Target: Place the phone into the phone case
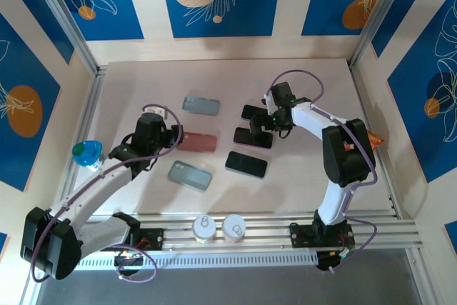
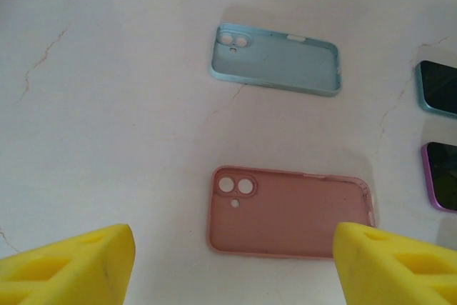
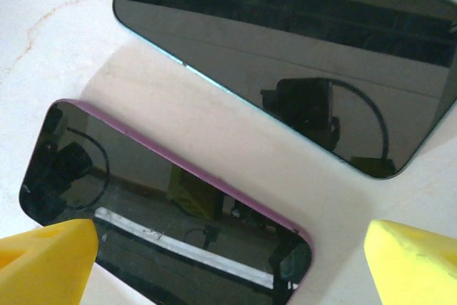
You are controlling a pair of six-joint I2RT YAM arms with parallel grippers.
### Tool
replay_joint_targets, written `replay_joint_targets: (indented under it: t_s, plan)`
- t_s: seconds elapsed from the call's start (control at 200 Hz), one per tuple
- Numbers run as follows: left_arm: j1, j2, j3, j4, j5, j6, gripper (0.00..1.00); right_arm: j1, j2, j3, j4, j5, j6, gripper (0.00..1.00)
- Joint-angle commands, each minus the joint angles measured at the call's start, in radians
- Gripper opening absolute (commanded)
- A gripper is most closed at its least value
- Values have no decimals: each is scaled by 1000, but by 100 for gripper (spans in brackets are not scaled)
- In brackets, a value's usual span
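Observation:
A pink phone case (image 2: 289,212) lies hollow side up on the table, also seen in the top view as the pink case (image 1: 198,142). My left gripper (image 2: 232,269) hangs just short of it, part open, yellow fingertips (image 2: 71,266) spread less than the case's length. My left gripper (image 1: 173,136) sits at the case's left end. A purple-rimmed phone (image 3: 164,212) lies screen up under my open right gripper (image 3: 228,269), nothing held. A teal-rimmed phone (image 3: 285,55) lies just beyond it. From above, my right gripper (image 1: 265,125) is over the two upper phones (image 1: 253,137).
A light blue case (image 2: 275,60) lies farther back, and another bluish case (image 1: 190,175) lies nearer the front. A third black phone (image 1: 246,163) rests front of centre. Two round white-capped parts (image 1: 218,228) sit on the front rail. Aluminium frame posts stand at both sides.

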Motion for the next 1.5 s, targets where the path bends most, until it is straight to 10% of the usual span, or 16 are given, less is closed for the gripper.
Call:
replay_joint_targets:
  t_s: [0.0, 1.17, 1.491]
  plan:
    - [-11, -10, 10, -14, 11, -15, 74, 7, 25, 25, -27, -67, 40, 96]
    - [-18, -24, -41, -8, -14, -11, 75, 65, 3, -20, -122, -132, 113, 97]
    - [-18, -33, -45, -16, -25, -16, 75, 227, -73, 14, -147, 176, -77, 99]
